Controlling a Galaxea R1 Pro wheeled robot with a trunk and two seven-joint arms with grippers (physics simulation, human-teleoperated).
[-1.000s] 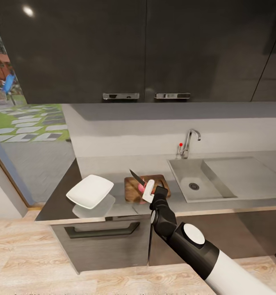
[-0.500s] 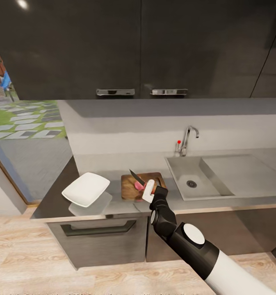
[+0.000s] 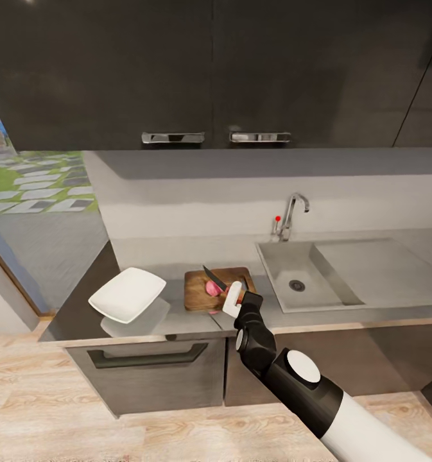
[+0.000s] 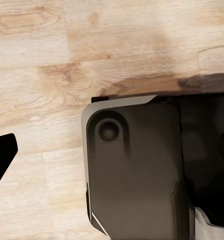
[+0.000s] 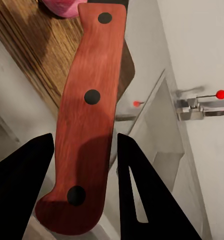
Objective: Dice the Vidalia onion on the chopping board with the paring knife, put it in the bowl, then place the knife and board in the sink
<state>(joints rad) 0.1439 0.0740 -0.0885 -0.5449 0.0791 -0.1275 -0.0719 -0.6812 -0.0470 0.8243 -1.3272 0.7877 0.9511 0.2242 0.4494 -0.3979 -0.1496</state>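
My right gripper (image 3: 233,299) is shut on the paring knife's red handle (image 5: 89,120), its black fingers (image 5: 24,185) on either side of it. The dark blade (image 3: 214,278) points up and left over the chopping board (image 3: 196,292). A pink Vidalia onion (image 3: 212,289) lies on the board, just past the handle's end in the right wrist view (image 5: 66,6). Left of the board, the white bowl (image 3: 127,294) appears tilted above its reflection on the countertop (image 3: 81,321). The sink (image 3: 286,285) is right of the board. A dark fingertip (image 4: 1,157) of my left gripper shows over the floor.
The chrome tap (image 3: 291,215) with its red knob (image 3: 277,218) stands behind the basin, and the drainboard (image 3: 382,269) runs right. Dark wall cabinets (image 3: 209,70) hang above. Wood floor (image 3: 49,410) lies in front, and a glass door (image 3: 36,212) opens at the left.
The whole view has shifted, so counter, board and bowl sit a little further left in the picture. The right gripper keeps the knife over the board's right end.
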